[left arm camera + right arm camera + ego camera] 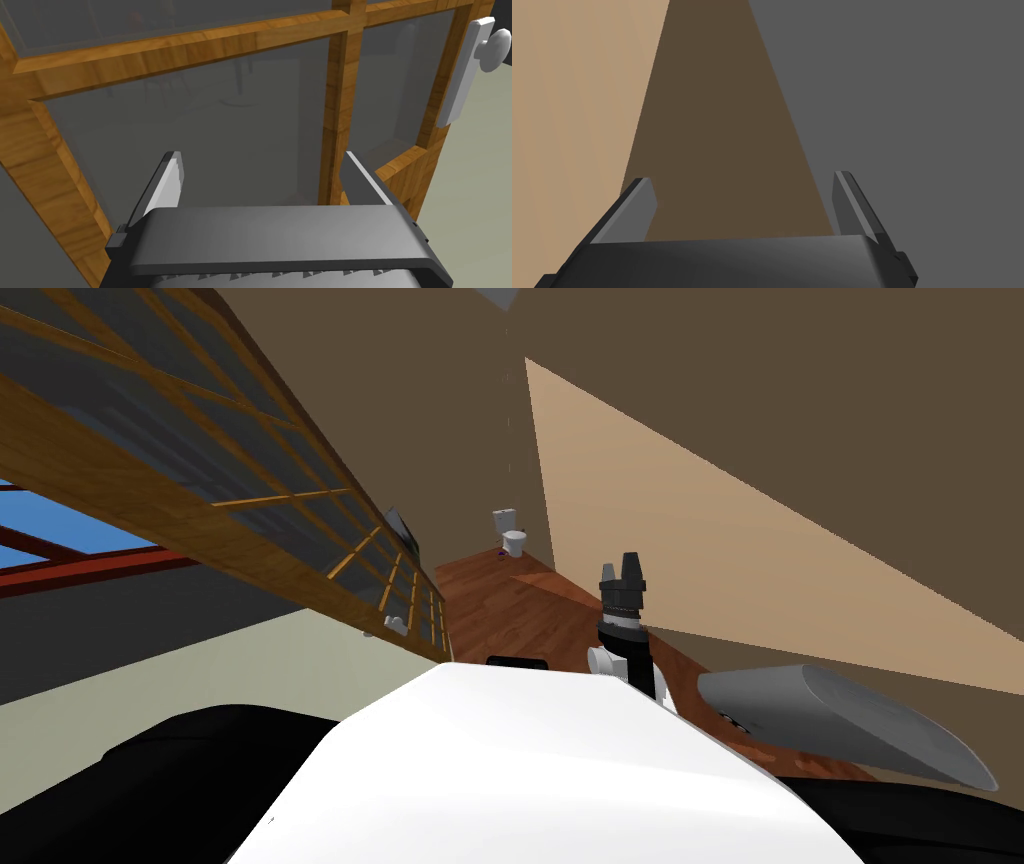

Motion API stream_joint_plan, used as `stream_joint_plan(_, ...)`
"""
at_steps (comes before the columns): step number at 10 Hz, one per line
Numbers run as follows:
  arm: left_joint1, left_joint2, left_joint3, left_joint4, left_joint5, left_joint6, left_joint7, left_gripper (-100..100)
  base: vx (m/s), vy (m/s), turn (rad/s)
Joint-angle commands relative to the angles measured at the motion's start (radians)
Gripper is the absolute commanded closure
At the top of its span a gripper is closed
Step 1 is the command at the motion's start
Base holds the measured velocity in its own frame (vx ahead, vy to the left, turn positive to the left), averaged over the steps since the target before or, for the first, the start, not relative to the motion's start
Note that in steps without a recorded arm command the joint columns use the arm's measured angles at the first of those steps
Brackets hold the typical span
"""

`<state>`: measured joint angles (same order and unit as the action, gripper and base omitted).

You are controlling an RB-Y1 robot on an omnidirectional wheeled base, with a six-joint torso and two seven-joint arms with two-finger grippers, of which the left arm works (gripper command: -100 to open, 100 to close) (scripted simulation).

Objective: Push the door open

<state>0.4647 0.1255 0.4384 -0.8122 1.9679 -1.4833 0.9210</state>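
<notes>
1. The step in hand is the push itself. My left gripper (261, 159) is right up against the door (180, 47), a wooden lattice frame around grey glass panes. Its fingers are spread apart with nothing between them, and they point at a pane just inboard of a wooden upright (334, 115). I cannot tell whether the tips are touching the glass.
2. The white knob (494, 49) and its white plate (461, 75) sit on the door's free edge, off to one side of my gripper and apart from it.
3. In the head view the door runs along my left side. Its knob edge (396, 624) stands clear of any frame, so I judge the door to be partly swung, though I am not certain.
4. For the next move I would press forward with the whole hand. I would rather bear on the wooden upright than on the glass, and closer to the knob side for leverage, following the leaf as it swings.
5. My right gripper (622, 573) is raised ahead of the chest with its fingers (643, 200) spread wide and holding nothing.
6. Past the door's edge, a reddish wooden floor (500, 598) runs between brown walls to a white toilet (512, 533) at the far end. A pale floor (475, 200) lies below the knob.
</notes>
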Motion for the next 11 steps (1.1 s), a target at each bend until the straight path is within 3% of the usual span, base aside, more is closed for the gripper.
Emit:
stream_joint_plan(1, 0.002, -0.001, -0.003, -0.007, -0.013, 0.004, -0.007, -100, 0.011, 0.01, 0.162)
stream_joint_plan(11, -0.022, 0.002, -0.018, 0.011, -0.087, 0.03, -0.019, -100, 0.006, -0.001, 0.099)
